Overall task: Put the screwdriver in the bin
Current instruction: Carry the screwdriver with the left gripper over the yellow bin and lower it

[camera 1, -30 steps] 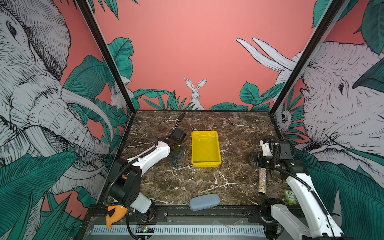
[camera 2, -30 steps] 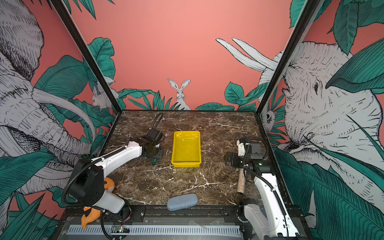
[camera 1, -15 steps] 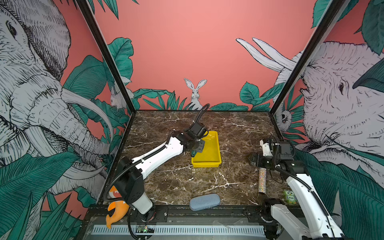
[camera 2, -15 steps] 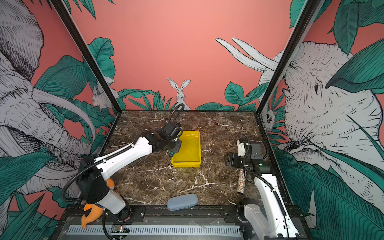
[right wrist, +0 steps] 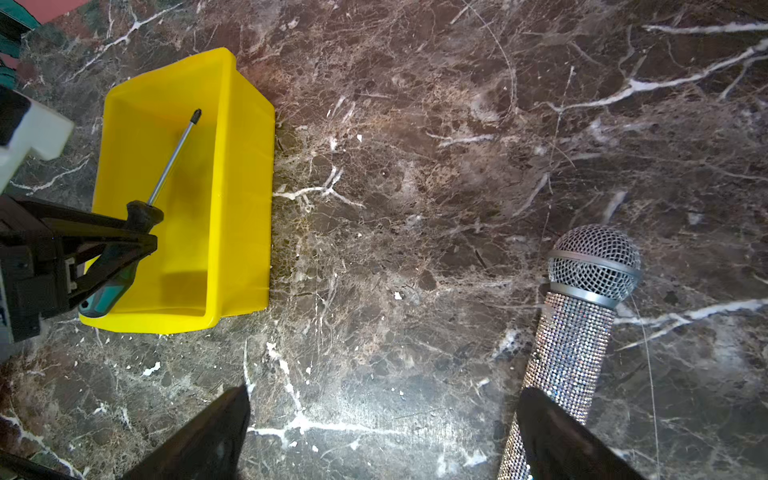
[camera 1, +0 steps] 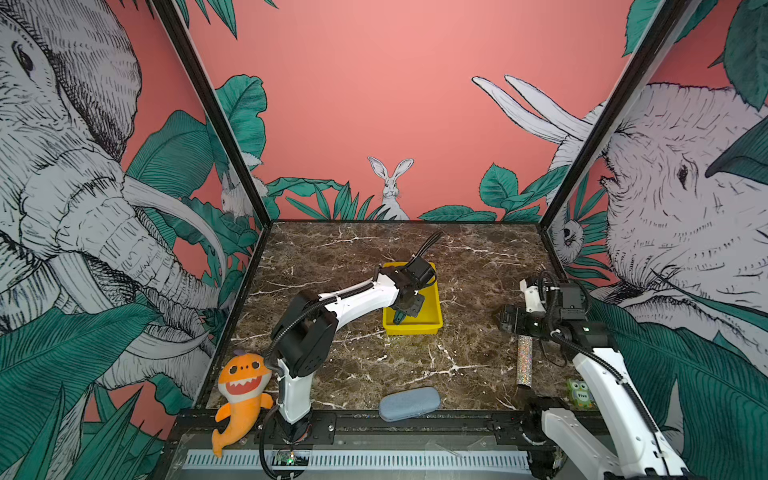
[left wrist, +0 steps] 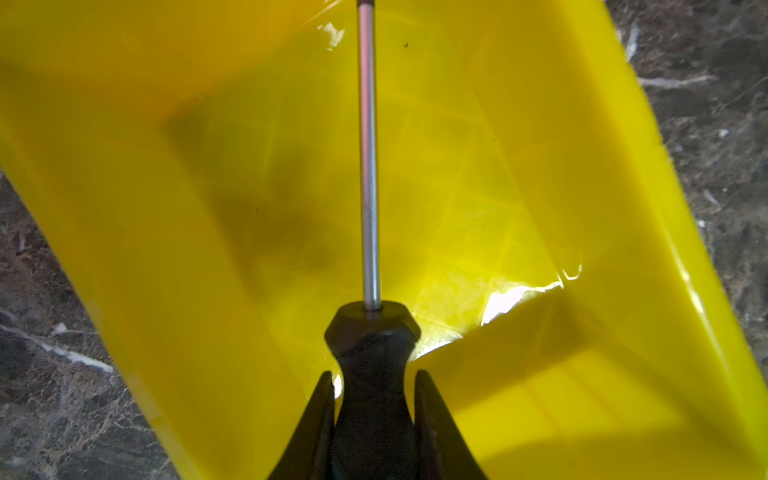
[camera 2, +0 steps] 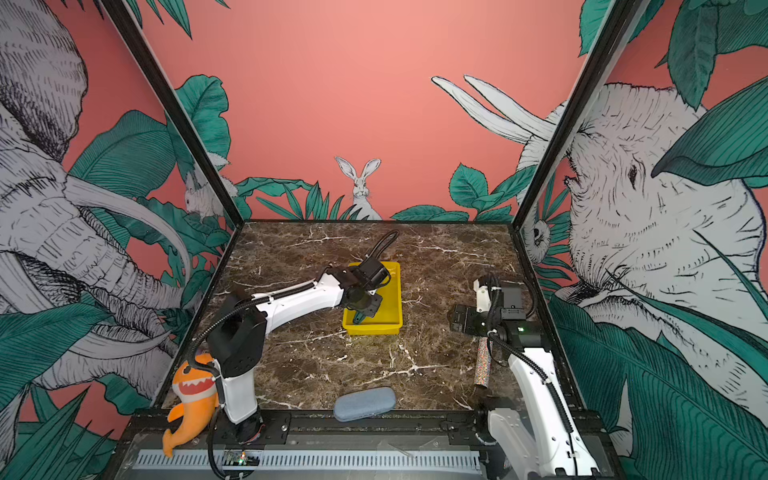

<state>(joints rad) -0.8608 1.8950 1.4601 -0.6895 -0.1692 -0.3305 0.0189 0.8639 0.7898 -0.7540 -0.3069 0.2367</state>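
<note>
Two arms over a dark, white-veined marble-look bench point(camera 1: 374, 365). Far left, an orange plush shark point(camera 1: 241, 386) sits beside the left arm's base. Left fingers point(left wrist: 316, 424), black and tapered, are clamped on the waisted dark handle of the screwdriver point(left wrist: 369, 166). Its thin round steel shaft is tilted over the inside of the bin point(left wrist: 124, 208), a glossy yellow rectangular plastic tray with a flared rim; tip contact unclear. A grey-blue oblong fabric case point(camera 1: 409, 403) lies at the front edge. A rhinestone-coated microphone point(right wrist: 582, 324) with a wire-mesh head lies flat. Right fingers point(right wrist: 208, 440) are spread wide, gripping nothing.
</note>
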